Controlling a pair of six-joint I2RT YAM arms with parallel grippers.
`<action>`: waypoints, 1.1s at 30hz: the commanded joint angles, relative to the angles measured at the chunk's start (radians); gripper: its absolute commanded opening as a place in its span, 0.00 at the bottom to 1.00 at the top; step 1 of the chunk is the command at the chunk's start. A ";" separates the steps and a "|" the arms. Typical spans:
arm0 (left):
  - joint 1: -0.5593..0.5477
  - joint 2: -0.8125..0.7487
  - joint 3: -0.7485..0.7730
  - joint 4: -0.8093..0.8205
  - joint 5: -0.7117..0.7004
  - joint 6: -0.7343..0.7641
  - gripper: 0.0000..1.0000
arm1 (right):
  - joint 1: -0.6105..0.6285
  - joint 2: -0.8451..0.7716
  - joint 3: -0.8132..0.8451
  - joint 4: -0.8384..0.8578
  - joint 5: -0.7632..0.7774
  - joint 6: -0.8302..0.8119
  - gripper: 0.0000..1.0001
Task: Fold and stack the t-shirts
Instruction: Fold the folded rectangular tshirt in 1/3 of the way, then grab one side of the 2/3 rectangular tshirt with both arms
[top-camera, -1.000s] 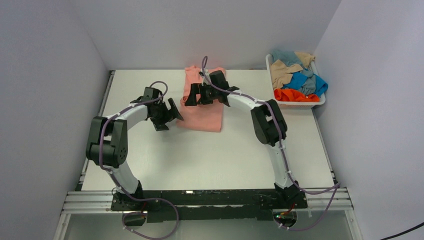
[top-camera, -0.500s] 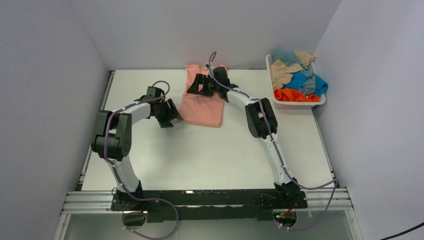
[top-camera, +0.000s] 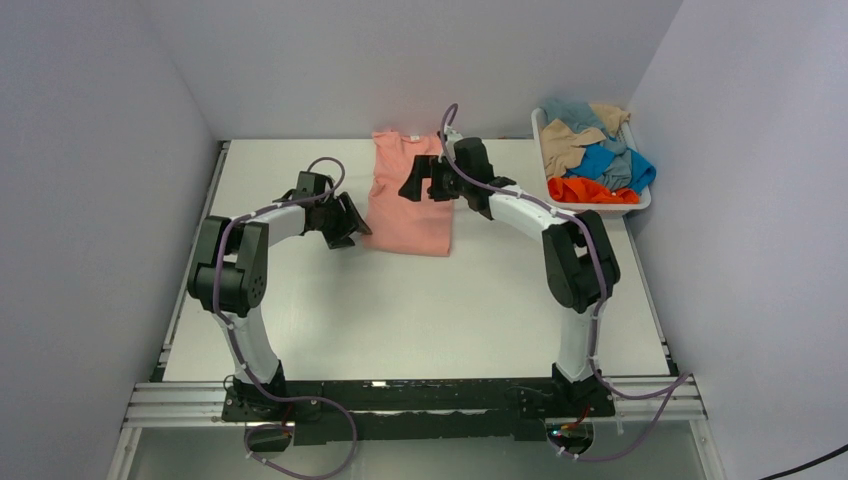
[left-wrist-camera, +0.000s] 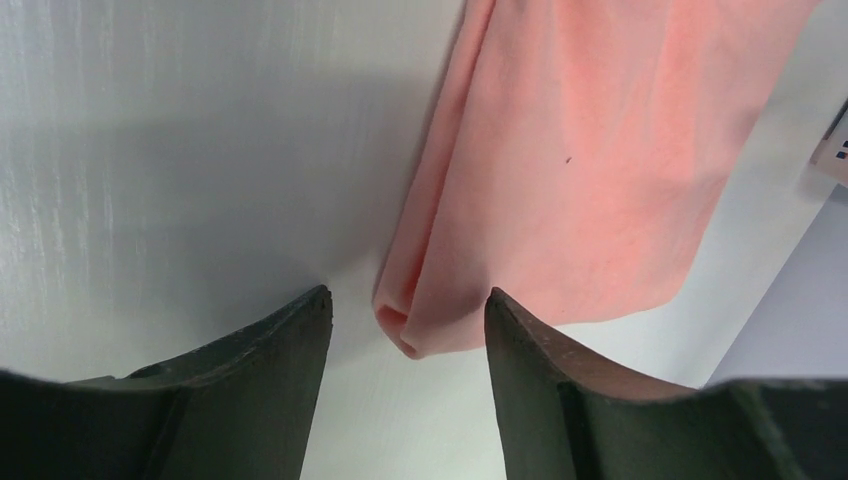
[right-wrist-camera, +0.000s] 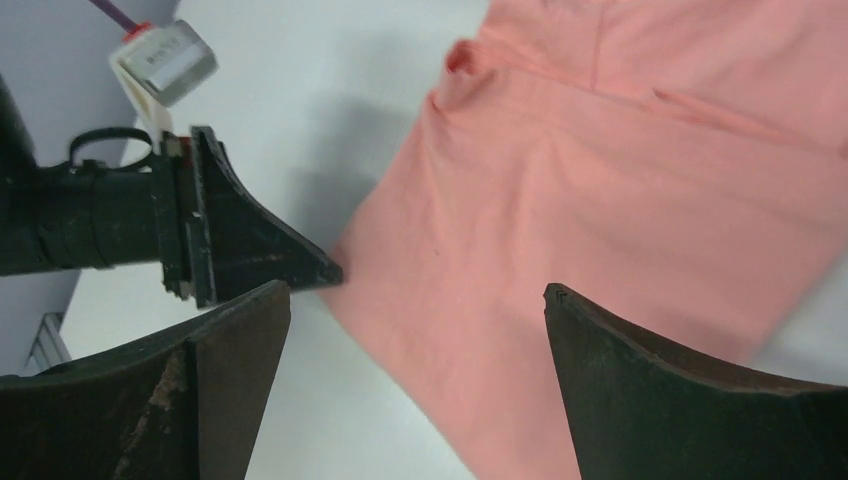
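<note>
A salmon pink t-shirt (top-camera: 408, 200) lies folded into a long strip at the back middle of the table. My left gripper (top-camera: 351, 217) is open and low at the shirt's near left corner. In the left wrist view the folded corner (left-wrist-camera: 412, 335) sits between the open jaws (left-wrist-camera: 407, 302), and no finger visibly touches it. My right gripper (top-camera: 421, 187) is open and empty, hovering over the shirt's right half. The right wrist view shows the shirt (right-wrist-camera: 600, 200) below its open jaws (right-wrist-camera: 415, 292) and the left gripper (right-wrist-camera: 235, 245) at the shirt's edge.
A white basket (top-camera: 600, 209) stands at the back right. It holds crumpled orange (top-camera: 590, 190), bright blue (top-camera: 600, 160), tan (top-camera: 563, 145) and grey-blue (top-camera: 573, 110) shirts. Walls enclose the table at the left, back and right.
My right gripper has moved right and back across the shirt. My left gripper has shifted a little toward the shirt's left corner. The shirt now lies straighter and flatter.
</note>
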 joint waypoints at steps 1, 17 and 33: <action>-0.028 0.022 -0.096 -0.012 -0.025 0.000 0.60 | -0.007 -0.135 -0.155 -0.005 0.106 -0.024 1.00; -0.053 0.104 -0.010 -0.056 -0.099 0.053 0.00 | -0.009 -0.196 -0.414 -0.140 0.142 0.063 0.70; -0.068 0.057 -0.055 -0.085 -0.114 0.058 0.00 | -0.006 -0.096 -0.421 -0.131 0.187 0.059 0.43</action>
